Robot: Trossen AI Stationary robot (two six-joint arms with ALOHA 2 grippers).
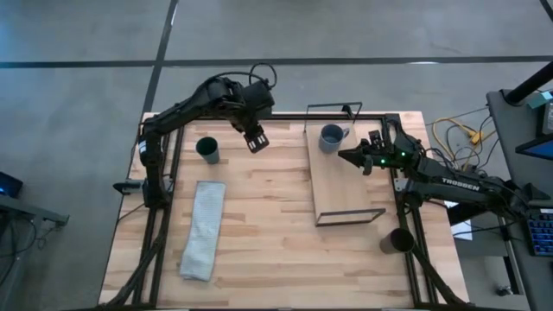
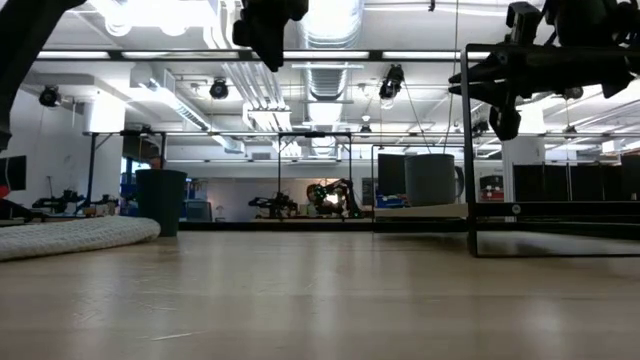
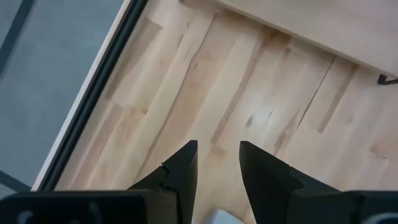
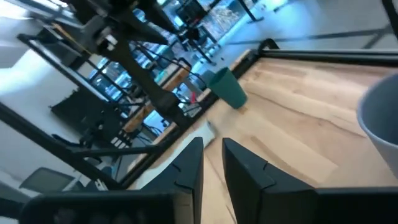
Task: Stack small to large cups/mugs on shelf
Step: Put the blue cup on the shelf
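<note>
Three cups are in play, and only one is on the shelf: the blue-grey mug stands at the shelf's far end, handle turned toward our right arm. The dark green cup sits well apart on the worktop, at its left side beyond the long grey cloth. The dark brown-black cup stands near the right edge of the worktop, beside the frame.

Our right claw hovers just beside the mug, raised above the shelf, its fingers narrow and holding nothing. Our left claw hangs above bare planks between the green cup and the shelf, fingers a little apart and likewise empty.

We judge the stack barely begun, with two cups yet to fetch. The risks we see:
- The right claw is close to the mug's handle; a low sweep could knock the mug or drag it off the shelf's end.
- The shelf's thin black wire frame could snag an arm reaching across.
- The brown-black cup sits low by the frame, so reaching it may be awkward.
- Nesting in the wrong order of size would jam the stack.
</note>
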